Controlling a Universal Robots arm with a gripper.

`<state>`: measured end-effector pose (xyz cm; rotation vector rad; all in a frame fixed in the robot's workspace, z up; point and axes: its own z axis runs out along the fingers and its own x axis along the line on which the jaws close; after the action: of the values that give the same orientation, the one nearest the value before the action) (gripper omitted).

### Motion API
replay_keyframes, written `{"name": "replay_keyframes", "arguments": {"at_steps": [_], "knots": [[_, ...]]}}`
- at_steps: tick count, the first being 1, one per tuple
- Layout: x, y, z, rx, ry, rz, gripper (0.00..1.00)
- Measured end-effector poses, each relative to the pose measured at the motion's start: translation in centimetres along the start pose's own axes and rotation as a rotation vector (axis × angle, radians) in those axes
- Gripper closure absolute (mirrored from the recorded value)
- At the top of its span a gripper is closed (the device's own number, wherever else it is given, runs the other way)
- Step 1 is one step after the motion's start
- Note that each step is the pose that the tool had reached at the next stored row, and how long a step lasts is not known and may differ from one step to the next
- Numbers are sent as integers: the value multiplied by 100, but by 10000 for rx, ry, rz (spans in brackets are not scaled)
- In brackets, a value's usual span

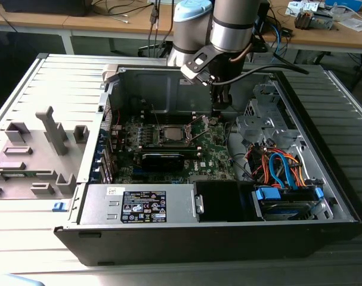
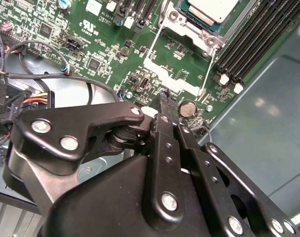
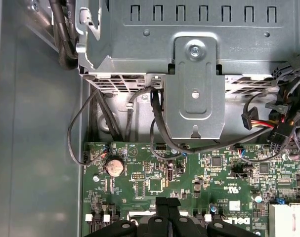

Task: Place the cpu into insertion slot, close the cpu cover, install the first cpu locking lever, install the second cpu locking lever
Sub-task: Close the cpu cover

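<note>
Showing the cpu (image 2: 211, 9) flat, silver top up, seated in the insertion slot (image 2: 175, 17) mid-board on the green motherboard (image 1: 213, 149); square, so no long axis. Finding the gripper (image 1: 219, 112) near it, toward the exterior view's right, jaws pressed together on nothing, close by a coin cell (image 2: 188, 107). Bordered by memory slots (image 2: 248, 39), bundled cables (image 1: 276, 164), a labelled power supply (image 1: 103, 205).

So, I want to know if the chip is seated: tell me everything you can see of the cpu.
The cpu is a small, flat, square chip with a pale silver-grey metal top. It lies level on the green board, a silvery metal frame around its edges; whether the frame presses on it I cannot tell. The gripper, fingers shut, is apart from it, near the coin battery.
</note>
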<state>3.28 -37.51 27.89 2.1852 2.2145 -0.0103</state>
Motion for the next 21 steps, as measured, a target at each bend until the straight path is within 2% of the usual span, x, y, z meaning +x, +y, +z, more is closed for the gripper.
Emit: {"name": "replay_keyframes", "arguments": {"at_steps": [21], "knots": [[-1, 75, 4, 0, 1, 0, 89]]}}
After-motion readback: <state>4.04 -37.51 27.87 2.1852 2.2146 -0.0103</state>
